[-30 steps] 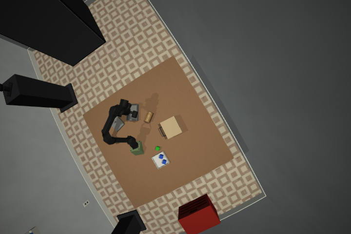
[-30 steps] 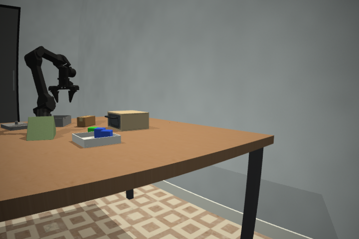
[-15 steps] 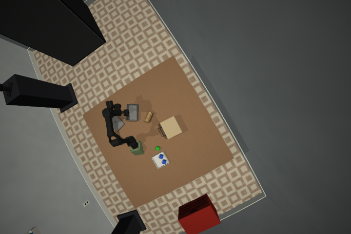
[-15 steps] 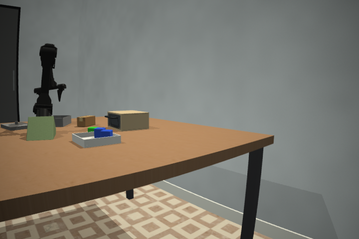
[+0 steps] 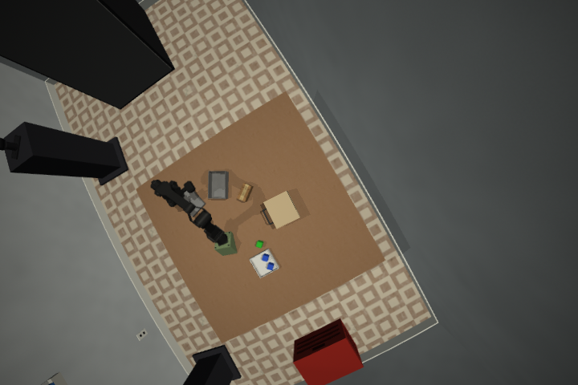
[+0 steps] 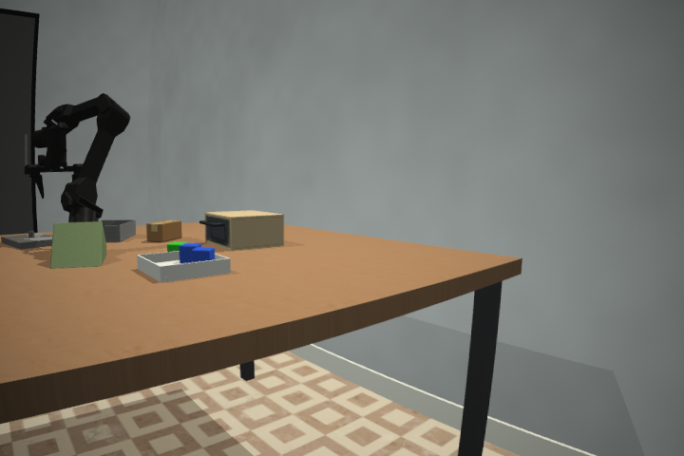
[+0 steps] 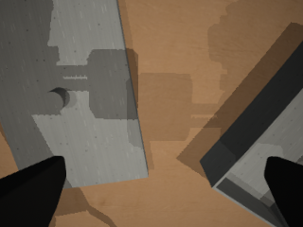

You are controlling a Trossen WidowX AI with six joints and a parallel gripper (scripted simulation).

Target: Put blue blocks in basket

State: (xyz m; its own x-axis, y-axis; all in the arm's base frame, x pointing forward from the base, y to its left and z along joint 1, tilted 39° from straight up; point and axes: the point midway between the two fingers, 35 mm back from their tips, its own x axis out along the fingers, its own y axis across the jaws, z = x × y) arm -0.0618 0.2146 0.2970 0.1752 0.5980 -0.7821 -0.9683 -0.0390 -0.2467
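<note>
The basket is a shallow white tray (image 5: 263, 263) (image 6: 183, 265) standing upright on the table, with two blue blocks (image 5: 267, 261) (image 6: 197, 253) inside. A green block (image 5: 259, 244) (image 6: 175, 246) lies on the table just beside it. My gripper (image 6: 37, 180) (image 7: 168, 166) is open and empty, above the table. Below it are the flat grey lid (image 7: 76, 89) (image 6: 27, 239) with its knob, and the open grey box (image 7: 265, 151) (image 5: 217, 184) (image 6: 118, 229). The part of the box's inside that shows looks empty.
A tan drawer unit (image 5: 281, 208) (image 6: 244, 228) with a dark handle stands shut at mid table. A small brown box (image 5: 244, 192) (image 6: 163, 230) lies between it and the grey box. My green base (image 5: 225, 243) (image 6: 78, 244) stands near the basket.
</note>
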